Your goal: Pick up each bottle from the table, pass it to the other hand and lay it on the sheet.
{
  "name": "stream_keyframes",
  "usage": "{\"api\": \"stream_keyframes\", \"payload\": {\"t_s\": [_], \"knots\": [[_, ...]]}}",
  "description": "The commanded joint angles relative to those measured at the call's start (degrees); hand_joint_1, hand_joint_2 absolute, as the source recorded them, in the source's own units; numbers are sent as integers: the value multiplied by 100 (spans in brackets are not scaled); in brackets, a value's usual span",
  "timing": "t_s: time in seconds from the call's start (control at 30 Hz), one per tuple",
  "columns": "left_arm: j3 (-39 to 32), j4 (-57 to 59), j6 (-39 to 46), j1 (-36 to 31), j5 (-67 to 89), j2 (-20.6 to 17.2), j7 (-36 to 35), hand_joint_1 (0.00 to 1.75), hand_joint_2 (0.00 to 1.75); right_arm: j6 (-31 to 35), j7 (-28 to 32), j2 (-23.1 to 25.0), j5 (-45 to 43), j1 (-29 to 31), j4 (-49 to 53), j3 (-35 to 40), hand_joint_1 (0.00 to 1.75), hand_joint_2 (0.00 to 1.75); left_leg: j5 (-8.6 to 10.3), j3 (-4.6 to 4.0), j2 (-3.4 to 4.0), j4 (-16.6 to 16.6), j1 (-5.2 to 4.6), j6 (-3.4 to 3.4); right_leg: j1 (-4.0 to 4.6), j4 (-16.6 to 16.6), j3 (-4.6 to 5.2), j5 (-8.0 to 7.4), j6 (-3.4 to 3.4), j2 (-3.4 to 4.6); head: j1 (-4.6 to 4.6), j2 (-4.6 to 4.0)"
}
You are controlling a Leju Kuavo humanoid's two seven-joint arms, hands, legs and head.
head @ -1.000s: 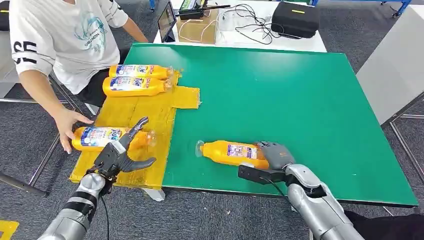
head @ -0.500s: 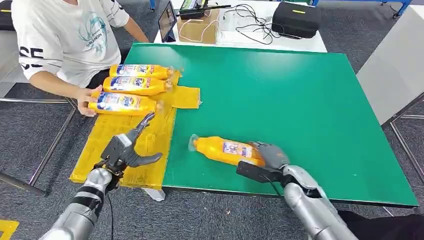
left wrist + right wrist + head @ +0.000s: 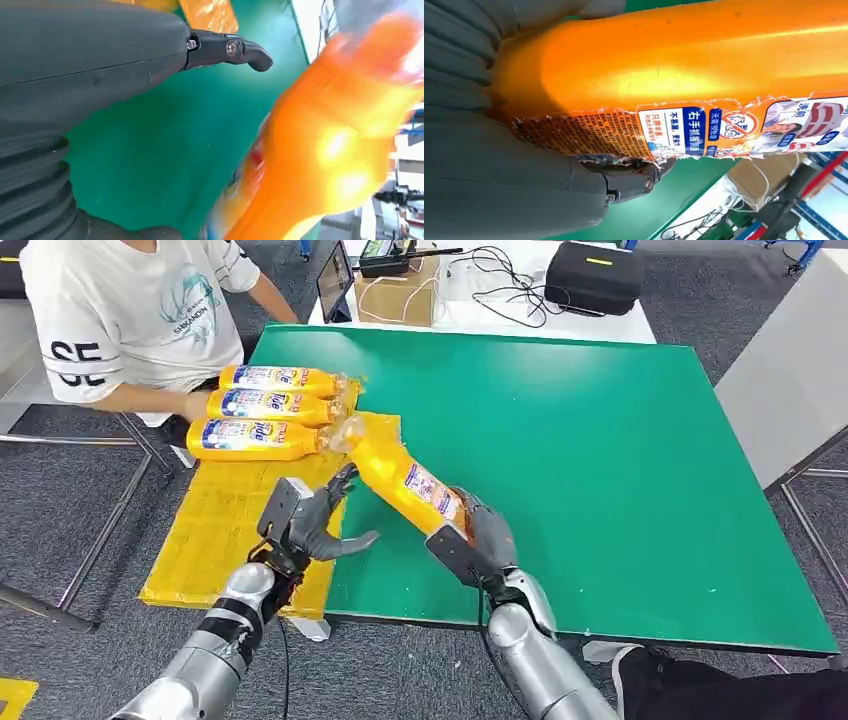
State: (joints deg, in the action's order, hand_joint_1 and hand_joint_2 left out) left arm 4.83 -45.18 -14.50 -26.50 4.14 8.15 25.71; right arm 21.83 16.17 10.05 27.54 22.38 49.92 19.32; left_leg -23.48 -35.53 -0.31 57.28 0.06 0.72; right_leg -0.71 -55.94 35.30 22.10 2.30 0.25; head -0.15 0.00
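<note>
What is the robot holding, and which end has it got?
The right hand grips an orange bottle by its bottom end, with the cap end tilted up toward the yellow sheet. The left hand is open beside it, holding nothing.

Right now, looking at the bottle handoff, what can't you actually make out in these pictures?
- Held bottle: its base is buried in the right hand in the head view.
- Same bottle in the left wrist view: motion blur, label unreadable.
- Left hand: whether its fingers touch the bottle, the head view leaves unclear.
- Three bottles on the yellow sheet: label print too small.
- Person: cut off by the top edge.
</note>
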Motion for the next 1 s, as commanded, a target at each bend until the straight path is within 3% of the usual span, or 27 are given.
{"api": "stream_keyframes", "payload": {"t_s": [0.03,0.57,0.77,1.0], "knots": [[696,585,-879,-310,-925,2,-430,0,175,66,94,235,-165,327,-499,-77,175,175,-6,13,-2,1,2,-4,3,-1,-14,7,-7,-5,0,0],[898,268,-1154,-362,-1631,66,-323,0,175,-231,208,617,-297,366,-955,303,175,175,-14,18,5,8,6,-6,8,-7,-18,13,-9,-1,0,0],[735,335,-725,-421,-1676,118,-177,0,175,-358,207,921,-362,208,-1277,714,175,175,-14,23,3,4,9,-8,11,-4,-23,15,-11,-4,0,0],[545,571,-611,-486,-1797,109,-134,0,175,-391,130,925,-336,155,-1400,944,175,175,-11,22,-5,1,8,-5,11,0,-20,15,-9,-11,0,0]]}}
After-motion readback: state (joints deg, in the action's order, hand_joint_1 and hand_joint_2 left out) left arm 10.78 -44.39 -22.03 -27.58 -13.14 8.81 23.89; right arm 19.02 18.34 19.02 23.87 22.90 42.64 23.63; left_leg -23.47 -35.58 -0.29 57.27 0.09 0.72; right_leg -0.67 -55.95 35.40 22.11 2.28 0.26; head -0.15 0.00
